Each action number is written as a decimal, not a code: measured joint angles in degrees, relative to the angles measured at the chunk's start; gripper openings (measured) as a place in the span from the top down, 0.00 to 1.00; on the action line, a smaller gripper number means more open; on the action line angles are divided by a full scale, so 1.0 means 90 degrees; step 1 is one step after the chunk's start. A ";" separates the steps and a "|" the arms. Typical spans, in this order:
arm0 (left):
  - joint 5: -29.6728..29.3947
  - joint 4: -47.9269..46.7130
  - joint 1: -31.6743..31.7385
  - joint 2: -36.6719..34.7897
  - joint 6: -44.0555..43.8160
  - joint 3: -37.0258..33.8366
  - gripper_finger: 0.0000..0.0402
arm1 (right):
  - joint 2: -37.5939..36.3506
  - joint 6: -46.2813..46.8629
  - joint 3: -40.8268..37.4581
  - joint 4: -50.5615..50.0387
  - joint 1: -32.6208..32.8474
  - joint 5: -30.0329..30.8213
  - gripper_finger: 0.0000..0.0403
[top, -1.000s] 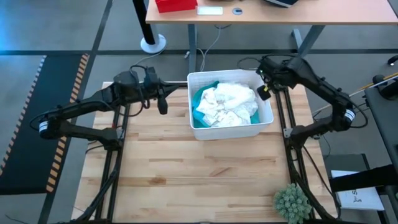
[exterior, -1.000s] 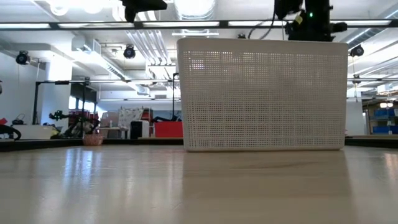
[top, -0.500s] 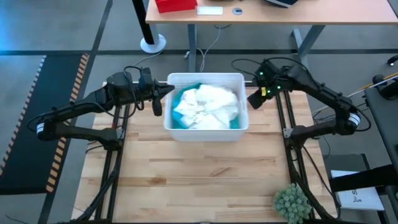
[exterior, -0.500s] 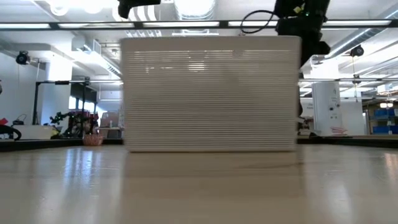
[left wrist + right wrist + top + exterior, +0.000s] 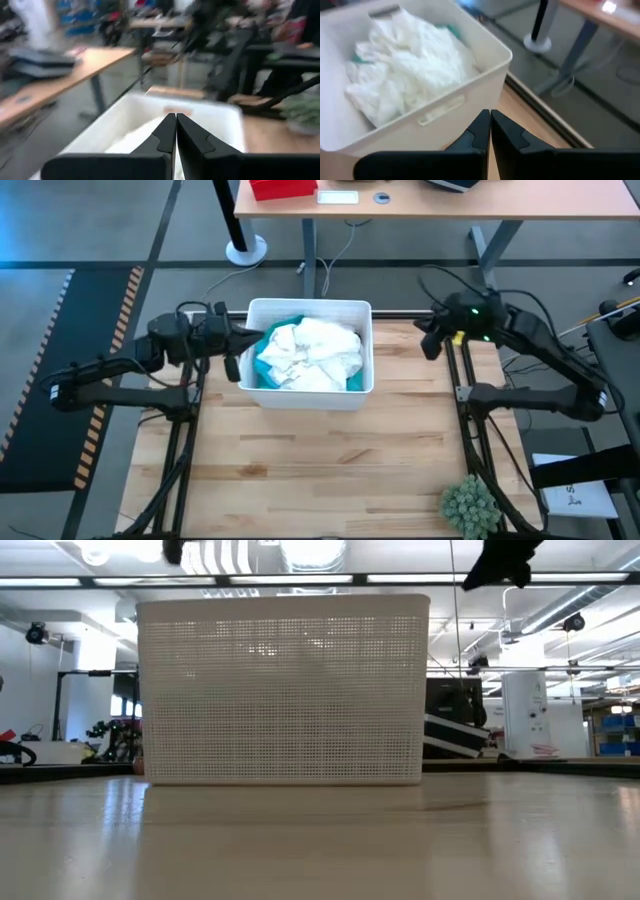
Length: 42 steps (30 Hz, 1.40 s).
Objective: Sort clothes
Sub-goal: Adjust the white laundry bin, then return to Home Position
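Note:
A white perforated plastic bin [image 5: 310, 396] stands at the far middle of the wooden table and fills the low view [image 5: 285, 690]. It holds a heap of clothes: white lacy fabric [image 5: 312, 348] on top, turquoise fabric [image 5: 263, 376] under it. The other garments are hidden. My left gripper [image 5: 236, 357] is shut, level, right at the bin's left wall. Its wrist view looks over the rim [image 5: 125, 107]. My right gripper [image 5: 427, 348] is shut and empty, well off the bin's right wall [image 5: 440, 112]. My left gripper stands with its shut fingertips [image 5: 176, 120] at the left wall's rim, coming level from the table's left. I cannot tell whether it touches the bin.
A small green plant [image 5: 470, 505] stands at the table's near right corner. A tan desk with a red box [image 5: 283, 188] stands beyond the far edge. Bare wood [image 5: 320, 470] lies in front of the bin.
The bin has slid along the table toward the left edge and turned from slightly askew to square. My right gripper has moved slightly left and up. My left gripper has drawn back toward the left edge.

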 joint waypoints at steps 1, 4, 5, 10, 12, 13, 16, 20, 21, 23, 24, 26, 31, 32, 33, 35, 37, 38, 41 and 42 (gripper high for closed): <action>-0.0193 -0.0136 0.0000 -0.0123 -0.0063 -0.0141 1.00 | -0.0201 0.0029 -0.0160 0.0148 0.0049 0.0010 1.00; -0.1485 -0.0788 0.0000 -0.0456 -0.0413 -0.0533 1.00 | -0.0683 0.0181 -0.0643 0.0349 0.0080 0.0017 1.00; -0.1994 -0.1069 0.0002 -0.0548 -0.0580 -0.0641 1.00 | -0.0827 0.0211 -0.0795 0.0381 0.0080 0.0024 1.00; -0.3404 -0.2054 0.0010 -0.0753 -0.1530 -0.1089 1.00 | -0.1200 0.0267 -0.1426 0.0369 0.0078 0.0343 1.00; -0.3612 -0.2179 0.0010 -0.0769 -0.1867 -0.1212 1.00 | -0.1220 0.0317 -0.1574 0.0375 0.0078 0.0403 1.00; -0.3709 -0.2200 0.0014 -0.0769 -0.2029 -0.1264 1.00 | -0.1210 0.0318 -0.1624 0.0397 0.0078 0.0410 1.00; -0.3592 -0.2134 0.0027 -0.0745 -0.2211 -0.1464 1.00 | -0.1147 0.0316 -0.1691 0.0477 0.0078 0.0408 1.00; -0.2842 -0.1662 0.0028 -0.0580 -0.2194 -0.1659 1.00 | -0.1023 0.0308 -0.1696 0.0528 0.0078 0.0406 1.00; -0.2753 -0.1523 0.0029 -0.0546 -0.2191 -0.1714 1.00 | -0.1008 0.0307 -0.1689 0.0529 0.0078 0.0405 1.00; -0.2539 -0.1135 0.0029 -0.0456 -0.2190 -0.1818 1.00 | -0.0995 0.0306 -0.1657 0.0556 0.0078 0.0383 1.00; -0.2407 -0.0899 0.0027 -0.0401 -0.2187 -0.1868 1.00 | -0.0995 0.0302 -0.1652 0.0562 0.0078 0.0345 1.00; -0.2090 -0.0395 0.0027 -0.0306 -0.2094 -0.1970 1.00 | -0.1000 0.0245 -0.1643 0.0556 0.0078 0.0332 1.00; -0.1517 0.0153 0.0017 -0.0039 -0.1896 -0.1965 1.00 | -0.1069 -0.0065 -0.1643 0.0563 0.0078 0.0268 1.00; -0.1517 0.0139 0.0019 -0.0015 -0.1846 -0.1935 1.00 | -0.1106 -0.0207 -0.1649 0.0578 0.0078 0.0166 1.00; -0.1518 0.0140 0.0017 -0.0019 -0.1796 -0.1906 1.00 | -0.1159 -0.0344 -0.1682 0.0660 0.0078 0.0038 1.00; -0.1511 0.0143 -0.0011 -0.0135 -0.1656 -0.1837 1.00 | -0.1312 -0.0608 -0.1789 0.0940 0.0078 -0.0349 1.00; -0.1367 0.0205 -0.0041 -0.0374 -0.1475 -0.1806 1.00 | -0.1592 -0.0920 -0.1991 0.1333 0.0078 -0.0774 1.00; -0.1317 0.0224 -0.0065 -0.0526 -0.1389 -0.1809 1.00 | -0.1783 -0.1056 -0.2117 0.1531 0.0078 -0.0958 1.00; -0.1146 0.0569 -0.0184 -0.1051 -0.1133 -0.2006 1.00 | -0.2359 -0.1198 -0.2509 0.2006 0.0078 -0.1152 1.00; -0.1062 0.0686 -0.0237 -0.1232 -0.1040 -0.2125 1.00 | -0.2549 -0.1208 -0.2652 0.2054 0.0078 -0.1154 1.00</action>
